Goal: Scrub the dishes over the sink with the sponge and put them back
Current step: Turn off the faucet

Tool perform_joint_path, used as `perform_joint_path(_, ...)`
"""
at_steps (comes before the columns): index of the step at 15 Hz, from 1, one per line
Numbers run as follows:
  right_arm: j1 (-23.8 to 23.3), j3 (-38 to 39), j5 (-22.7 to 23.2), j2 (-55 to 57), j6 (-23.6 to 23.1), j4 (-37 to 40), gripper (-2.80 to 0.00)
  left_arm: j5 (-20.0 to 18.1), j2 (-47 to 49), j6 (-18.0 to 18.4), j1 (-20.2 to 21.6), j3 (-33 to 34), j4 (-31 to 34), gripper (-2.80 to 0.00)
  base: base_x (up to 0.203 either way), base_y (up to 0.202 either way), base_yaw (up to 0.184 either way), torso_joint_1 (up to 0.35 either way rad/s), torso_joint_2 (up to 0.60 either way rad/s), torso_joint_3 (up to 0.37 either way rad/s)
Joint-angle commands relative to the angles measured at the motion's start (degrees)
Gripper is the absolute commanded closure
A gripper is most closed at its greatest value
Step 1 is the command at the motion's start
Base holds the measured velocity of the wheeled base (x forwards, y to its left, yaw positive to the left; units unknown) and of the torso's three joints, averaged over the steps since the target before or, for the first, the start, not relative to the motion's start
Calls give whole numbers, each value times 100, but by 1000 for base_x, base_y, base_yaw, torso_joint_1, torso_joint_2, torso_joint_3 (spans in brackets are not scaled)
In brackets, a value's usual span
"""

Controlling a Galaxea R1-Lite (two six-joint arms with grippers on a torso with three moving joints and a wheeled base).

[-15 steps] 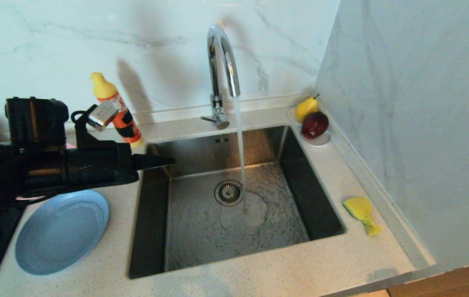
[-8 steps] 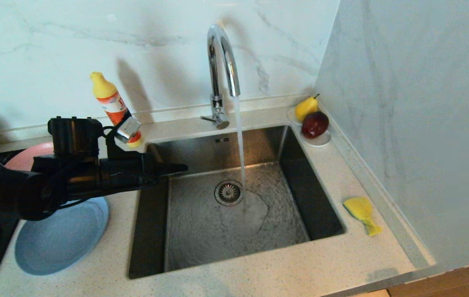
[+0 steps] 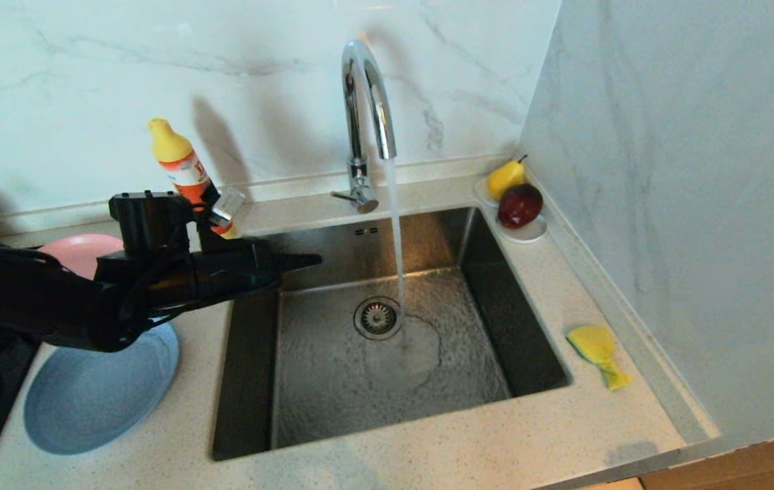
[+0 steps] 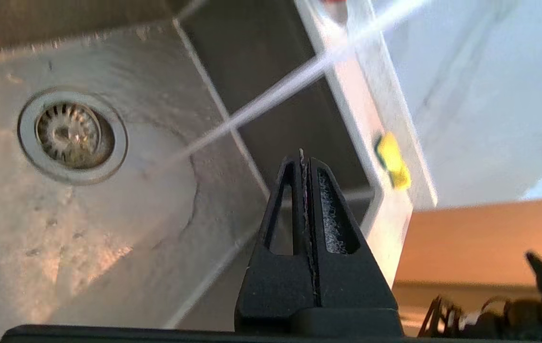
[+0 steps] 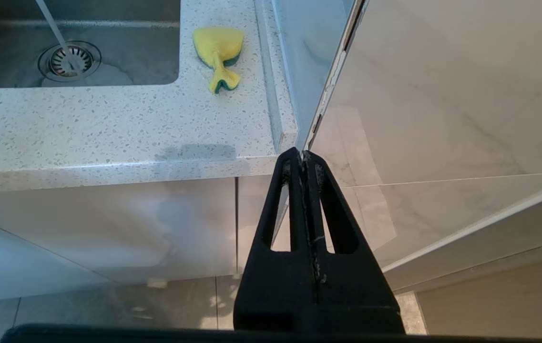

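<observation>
Head view: the left gripper (image 3: pixel 308 259) hovers over the sink's (image 3: pixel 250 381) left edge, fingers pressed together and empty. The blue plate (image 3: pixel 97 395) and pink plate (image 3: pixel 77 252) lie on the countertop's left side; the sponge (image 3: pixel 596 352) lies near the right edge.

Left wrist view: its closed fingertips (image 4: pixel 303 164) point across the basin.

Right wrist view: the right gripper (image 5: pixel 302 159) hangs above and just beyond the countertop's front edge, closed and empty.

Yellow sponge (image 3: pixel 596 354) right of sink (image 3: pixel 387 327)
</observation>
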Motion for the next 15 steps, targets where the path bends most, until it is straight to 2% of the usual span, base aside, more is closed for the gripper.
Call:
perform_joint_path(1, 0, 0, 3, 1, -6, -1, 0, -11, 235, -209, 0, -318, -26, 0, 0, 0, 0, 0, 0, 0)
perform_joint_path(4, 0, 0, 3, 1, -6, -1, 0, 18, 343, -661, -67, -700, -34, 0, 0, 0, 0, 0, 0, 0)
perform_joint_path(8, 0, 0, 3, 1, -6, -1, 0, 160, 530, -709, -113, -970, -24, 0, 0, 0, 0, 0, 0, 0)
perform_joint_path(12, 0, 0, 3, 1, -6, 7, 0, 256, 667, -1005, -197, -1233, -29, 0, 0, 0, 0, 0, 0, 0)
perform_joint_path(15, 0, 0, 3, 1, -6, -1, 0, 277, 802, -1034, -242, -1463, -34, 0, 0, 0, 0, 0, 0, 0)
